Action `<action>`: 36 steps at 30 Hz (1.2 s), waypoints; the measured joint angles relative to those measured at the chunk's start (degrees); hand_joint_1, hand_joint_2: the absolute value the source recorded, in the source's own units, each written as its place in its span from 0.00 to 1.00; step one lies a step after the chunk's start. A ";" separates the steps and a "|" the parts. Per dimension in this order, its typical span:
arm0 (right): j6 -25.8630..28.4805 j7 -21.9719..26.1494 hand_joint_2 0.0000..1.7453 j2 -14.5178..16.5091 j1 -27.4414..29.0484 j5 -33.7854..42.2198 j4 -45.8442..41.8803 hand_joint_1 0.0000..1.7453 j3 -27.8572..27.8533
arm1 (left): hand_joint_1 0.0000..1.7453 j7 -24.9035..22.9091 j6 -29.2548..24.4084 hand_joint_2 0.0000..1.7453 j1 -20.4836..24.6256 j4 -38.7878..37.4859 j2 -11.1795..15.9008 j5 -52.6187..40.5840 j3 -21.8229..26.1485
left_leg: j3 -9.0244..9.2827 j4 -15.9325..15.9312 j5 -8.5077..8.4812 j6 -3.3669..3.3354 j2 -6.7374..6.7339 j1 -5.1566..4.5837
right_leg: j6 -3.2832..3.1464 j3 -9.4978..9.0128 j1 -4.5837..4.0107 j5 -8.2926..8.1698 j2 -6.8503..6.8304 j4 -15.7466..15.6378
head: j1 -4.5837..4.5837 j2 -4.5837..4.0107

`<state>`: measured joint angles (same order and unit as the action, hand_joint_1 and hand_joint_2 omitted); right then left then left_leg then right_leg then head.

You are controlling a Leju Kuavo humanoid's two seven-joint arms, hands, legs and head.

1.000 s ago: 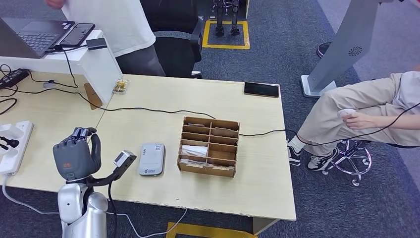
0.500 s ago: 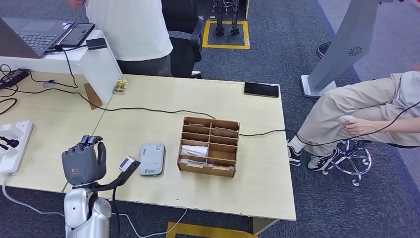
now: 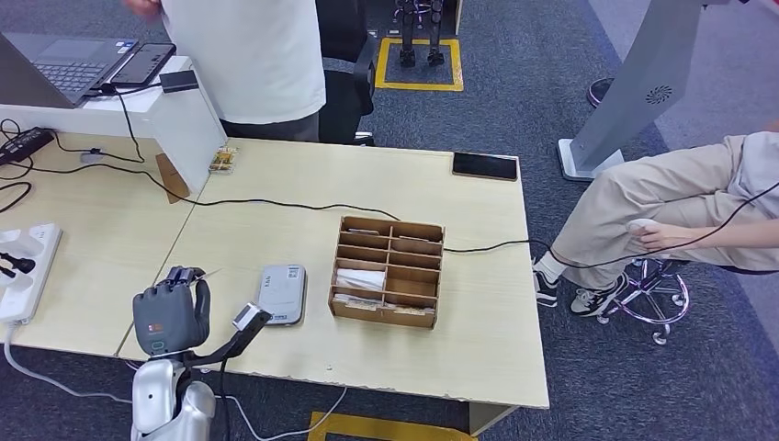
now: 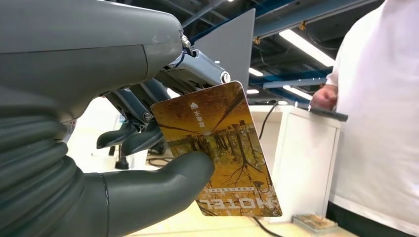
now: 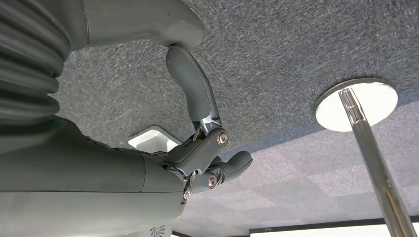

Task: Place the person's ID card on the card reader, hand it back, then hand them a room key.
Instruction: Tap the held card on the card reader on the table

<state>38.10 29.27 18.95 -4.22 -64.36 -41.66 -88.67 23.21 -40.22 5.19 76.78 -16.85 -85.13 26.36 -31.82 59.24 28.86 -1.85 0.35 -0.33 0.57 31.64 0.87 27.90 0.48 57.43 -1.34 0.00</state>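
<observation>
Amber key card (image 4: pixel 217 150) marked HOTEL pinched between thumb and fingers (image 4: pixel 133 136) of left hand (image 3: pixel 170 310), raised over the table's (image 3: pixel 478 322) near edge, just beside the reader (image 3: pixel 281 293). Person (image 3: pixel 248 55) stands across the table. Right hand (image 5: pixel 197 148) holds nothing, fingers loosely curled, apart.

grey ribbed left hand (image 4: pixel 123 148), silver arm (image 3: pixel 170 409), perhaps cabled.

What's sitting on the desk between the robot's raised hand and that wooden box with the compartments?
In the head view, the grey card reader lies flat between the left hand and the wooden organizer.
</observation>
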 joint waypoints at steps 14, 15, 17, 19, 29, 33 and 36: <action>0.00 -0.02 1.00 0.00 0.01 1.14 0.01 0.00 0.00 | 1.00 -9.64 -0.02 1.00 -5.32 -4.11 1.28 -0.37 -9.21 | 0.01 0.00 0.01 -0.01 -0.01 -0.01 | 0.00 0.02 0.00 0.01 0.01 -0.01 | 0.00 0.00; 0.00 -0.02 1.00 0.00 0.01 1.15 0.01 0.00 0.00 | 1.00 -9.88 -0.02 1.00 -5.71 -4.34 1.31 -0.36 -9.86 | 0.01 0.00 0.01 -0.01 -0.02 -0.01 | 0.00 0.02 0.00 0.01 0.01 -0.01 | -0.01 0.00; 0.00 -0.02 1.00 0.00 0.01 1.15 0.00 0.00 0.00 | 1.00 -10.13 -0.02 1.00 -6.33 -4.68 1.33 -0.32 -10.93 | 0.01 0.00 0.01 -0.01 -0.01 -0.01 | 0.00 0.02 0.00 0.01 0.01 -0.01 | 0.00 0.00; 0.00 0.00 1.00 0.00 0.01 1.14 0.00 0.00 0.00 | 1.00 -10.19 -0.02 1.00 -6.69 -4.93 1.33 -0.28 -11.77 | 0.01 0.00 0.01 -0.01 -0.01 -0.01 | 0.00 0.01 0.00 0.01 0.01 -0.01 | 0.00 0.00; 0.00 0.24 1.00 0.00 -0.01 0.80 0.00 0.00 0.02 | 1.00 -5.22 -0.05 1.00 -6.78 -5.15 1.03 0.66 -12.76 | 0.02 0.00 0.01 0.00 -0.01 0.00 | 0.00 0.01 0.00 0.01 0.01 -0.01 | 0.00 0.00; 0.00 0.34 1.00 0.00 -0.02 0.73 0.00 0.00 0.01 | 1.00 -1.47 -0.09 1.00 -6.80 -4.84 0.84 2.12 -12.37 | 0.02 0.00 0.01 0.00 -0.02 0.00 | 0.00 0.01 0.00 0.01 0.01 -0.01 | 0.01 0.00; 0.00 0.56 1.00 0.00 -0.03 0.59 0.00 0.00 0.02 | 1.00 0.25 -0.09 1.00 -6.84 -4.36 0.78 3.70 -11.80 | 0.03 0.00 0.01 0.00 -0.04 0.00 | 0.00 0.02 0.00 0.00 0.02 -0.01 | 0.00 -0.01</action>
<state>38.10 29.82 18.95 -4.26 -63.77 -41.66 -88.66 23.46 -40.30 -1.66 72.42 -16.07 -81.43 14.56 -31.79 59.24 28.87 -1.86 0.31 -0.34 0.57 31.66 0.87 27.90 0.50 57.42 -1.34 -0.01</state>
